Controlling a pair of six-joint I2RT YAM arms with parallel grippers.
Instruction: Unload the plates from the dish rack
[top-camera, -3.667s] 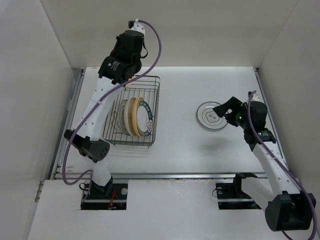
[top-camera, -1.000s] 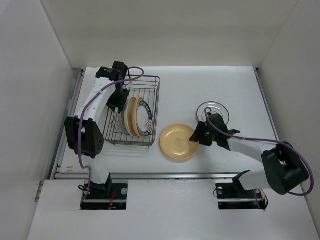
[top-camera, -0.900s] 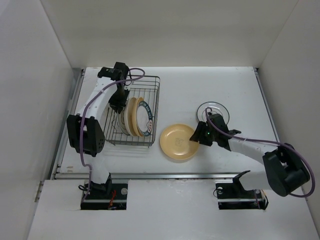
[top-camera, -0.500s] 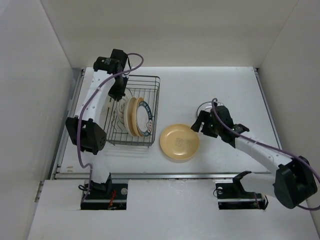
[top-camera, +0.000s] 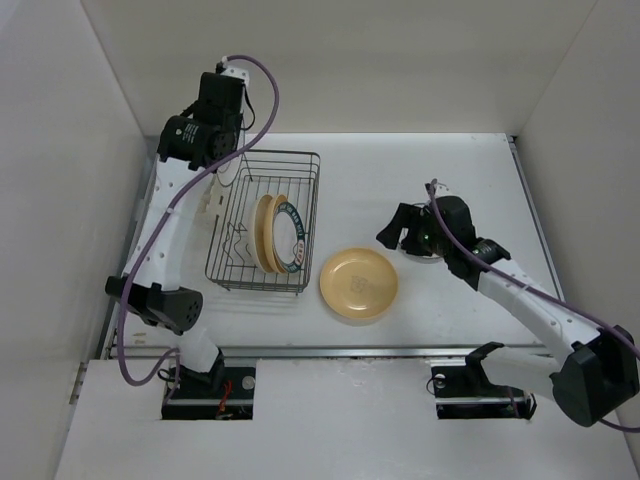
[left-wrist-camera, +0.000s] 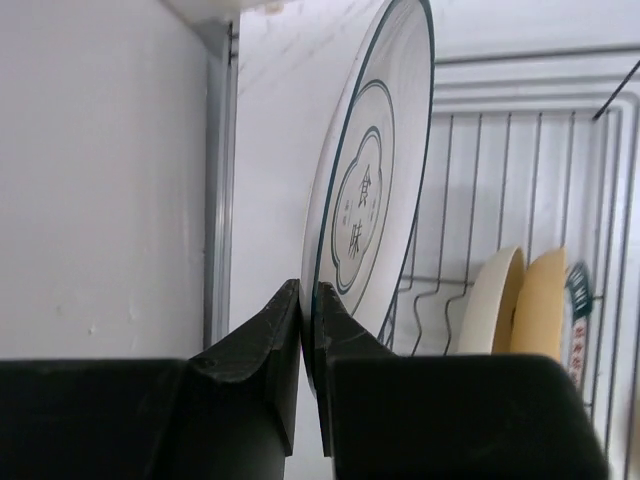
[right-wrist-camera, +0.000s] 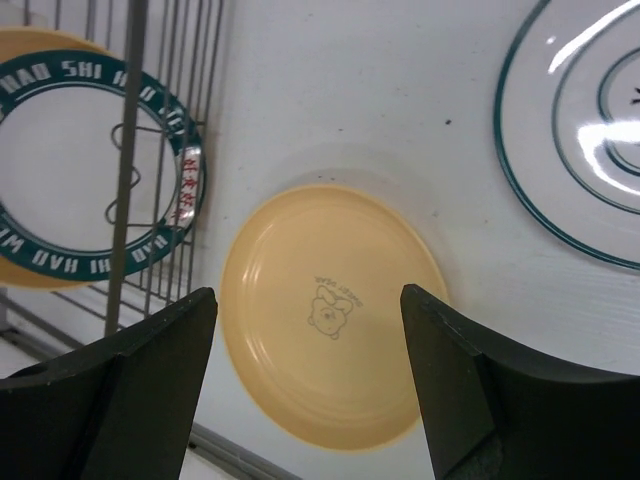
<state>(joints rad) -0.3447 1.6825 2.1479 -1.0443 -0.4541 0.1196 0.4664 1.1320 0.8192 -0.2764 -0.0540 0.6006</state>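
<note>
Overhead camera looking down on the whole table (top-camera: 450, 170), wrist cameras close-up, all three sharing the dish rack (top-camera: 285, 172).

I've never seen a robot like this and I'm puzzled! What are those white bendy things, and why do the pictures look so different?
Those are two robot arms bolted to a table, each ending in a two-finger gripper. One picture looks down from above; the other two come from small cameras on the wrists. The left gripper pinches a white plate with grey markings, up near the wire dish rack, where three plates stand. The right gripper is open and empty, near a yellow plate lying on the table beside a white ringed plate.
</note>
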